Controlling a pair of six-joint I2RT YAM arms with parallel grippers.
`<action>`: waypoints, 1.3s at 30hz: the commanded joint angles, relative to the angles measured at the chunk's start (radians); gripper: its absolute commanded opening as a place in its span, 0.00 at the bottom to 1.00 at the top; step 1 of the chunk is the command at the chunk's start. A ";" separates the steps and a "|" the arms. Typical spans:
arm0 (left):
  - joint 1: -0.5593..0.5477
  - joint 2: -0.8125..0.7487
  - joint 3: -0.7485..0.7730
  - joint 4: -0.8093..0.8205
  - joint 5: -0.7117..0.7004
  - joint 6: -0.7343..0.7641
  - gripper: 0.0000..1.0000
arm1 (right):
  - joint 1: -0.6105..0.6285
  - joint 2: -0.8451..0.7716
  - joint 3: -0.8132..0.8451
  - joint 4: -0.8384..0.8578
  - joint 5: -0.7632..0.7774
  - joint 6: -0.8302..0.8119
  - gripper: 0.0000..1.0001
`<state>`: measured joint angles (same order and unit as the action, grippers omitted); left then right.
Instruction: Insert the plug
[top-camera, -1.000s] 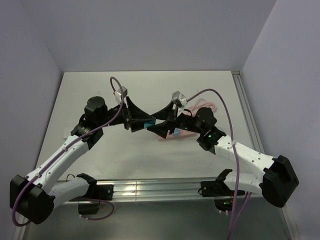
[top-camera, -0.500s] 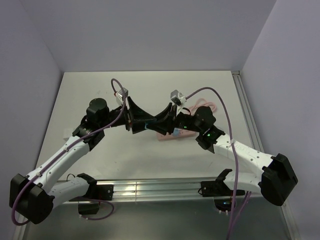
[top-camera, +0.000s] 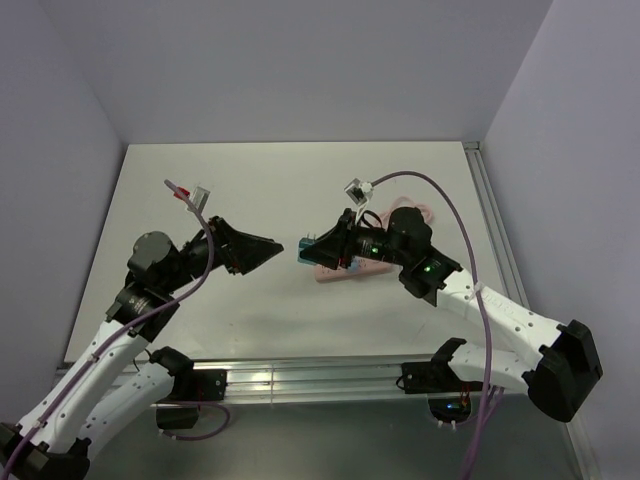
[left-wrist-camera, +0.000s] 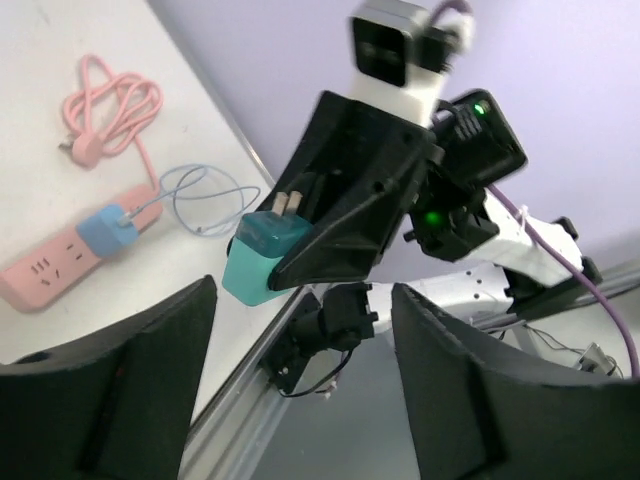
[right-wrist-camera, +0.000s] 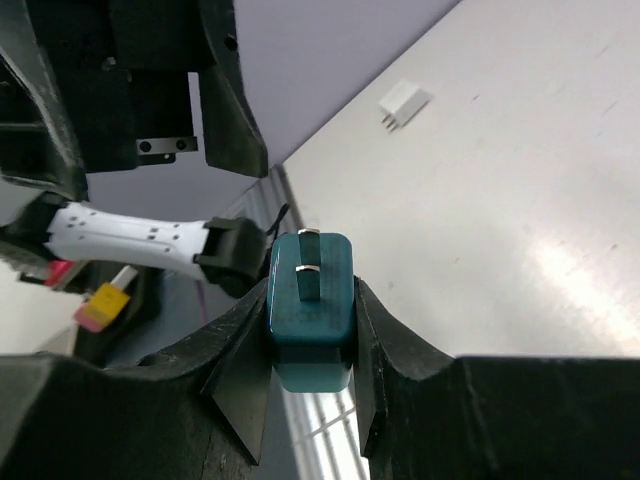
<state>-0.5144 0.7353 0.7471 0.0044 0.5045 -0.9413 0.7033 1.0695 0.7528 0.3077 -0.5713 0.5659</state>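
To seat it well, I judged, the right hand (top-camera: 316, 247) had to turn the prongs down and line them with a free socket on the pink power strip (left-wrist-camera: 45, 272). It clamped the plug (right-wrist-camera: 310, 305) between its fingertips, raised off the tabletop (top-camera: 200, 190) near the strip's end. The left hand (top-camera: 268, 247) stood open and empty.

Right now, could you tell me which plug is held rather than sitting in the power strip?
The teal plug, clamped in the right hand, prongs bare; the blue one sits in the pink power strip.
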 joint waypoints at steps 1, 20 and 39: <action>-0.006 -0.014 -0.057 0.130 0.025 0.098 0.70 | -0.024 0.001 0.060 -0.070 -0.099 0.107 0.00; -0.007 0.096 -0.031 0.198 0.359 0.122 0.62 | -0.044 0.030 0.120 -0.139 -0.475 0.034 0.00; -0.130 0.180 0.034 0.183 0.336 0.170 0.53 | -0.044 0.084 0.132 -0.061 -0.489 0.094 0.00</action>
<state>-0.6228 0.9211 0.7280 0.1635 0.8394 -0.8043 0.6632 1.1557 0.8314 0.1959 -1.0515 0.6571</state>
